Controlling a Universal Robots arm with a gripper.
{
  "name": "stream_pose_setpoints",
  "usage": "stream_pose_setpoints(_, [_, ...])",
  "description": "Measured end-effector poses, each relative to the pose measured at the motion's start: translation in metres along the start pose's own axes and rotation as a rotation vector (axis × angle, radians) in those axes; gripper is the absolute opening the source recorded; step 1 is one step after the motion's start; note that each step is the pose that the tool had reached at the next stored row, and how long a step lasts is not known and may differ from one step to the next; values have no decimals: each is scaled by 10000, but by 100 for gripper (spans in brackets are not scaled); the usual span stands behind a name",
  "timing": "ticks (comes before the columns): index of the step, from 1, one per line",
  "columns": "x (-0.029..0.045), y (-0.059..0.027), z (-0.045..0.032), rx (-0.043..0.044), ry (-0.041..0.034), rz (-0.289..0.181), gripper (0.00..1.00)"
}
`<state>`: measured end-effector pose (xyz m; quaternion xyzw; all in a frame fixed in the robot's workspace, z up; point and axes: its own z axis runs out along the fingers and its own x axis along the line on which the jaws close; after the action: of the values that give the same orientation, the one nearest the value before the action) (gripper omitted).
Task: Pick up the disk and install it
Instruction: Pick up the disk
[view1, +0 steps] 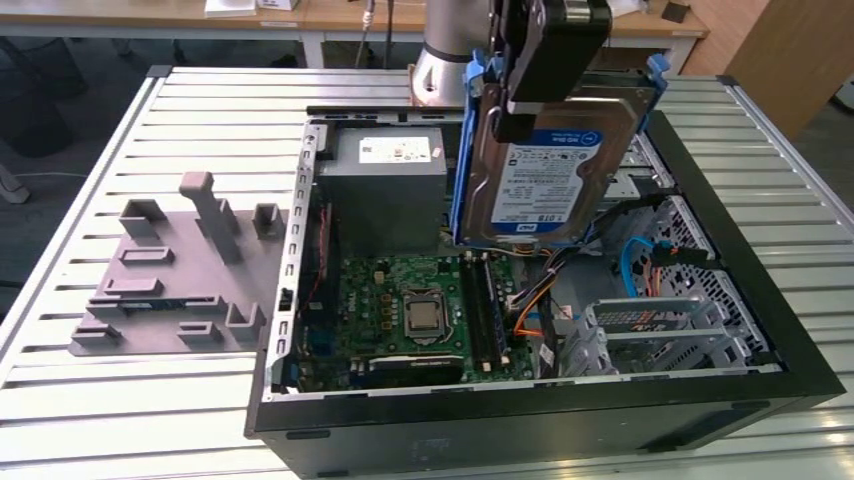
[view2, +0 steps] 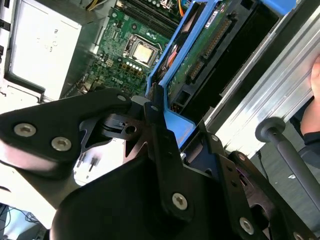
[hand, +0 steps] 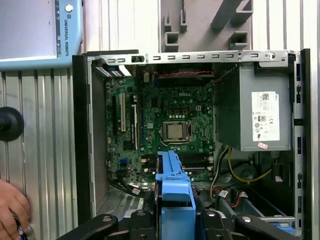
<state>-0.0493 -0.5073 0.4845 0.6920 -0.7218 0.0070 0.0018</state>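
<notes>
The disk (view1: 554, 170) hangs upright above the open computer case (view1: 534, 420), its white-and-blue label facing the exterior camera and blue rails along its edges. My gripper (view1: 534, 95) is shut on its upper end, with the arm rising behind it. In the second wrist view the disk (view2: 200, 55) shows its green circuit board side and a blue rail between my black fingers (view2: 155, 125). In the first wrist view the disk's blue rail (hand: 175, 190) is seen edge-on above the motherboard (hand: 170, 125).
Inside the case lie the motherboard (view1: 414, 310), the grey power supply box (view1: 387, 190) and a grey drive cage (view1: 661, 330) with loose cables around it. A grey fixture (view1: 174, 270) sits on the slatted table at the exterior view's left. A person's hand (hand: 12, 210) rests beside the case.
</notes>
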Motion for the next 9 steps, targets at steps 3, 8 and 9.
stream_pose_setpoints(3, [53,-14,15,2,-3,1,36])
stream_pose_setpoints(8, [142,-33,31,2,-3,4,36])
stream_pose_setpoints(9, [156,-38,32,1,-1,4,36])
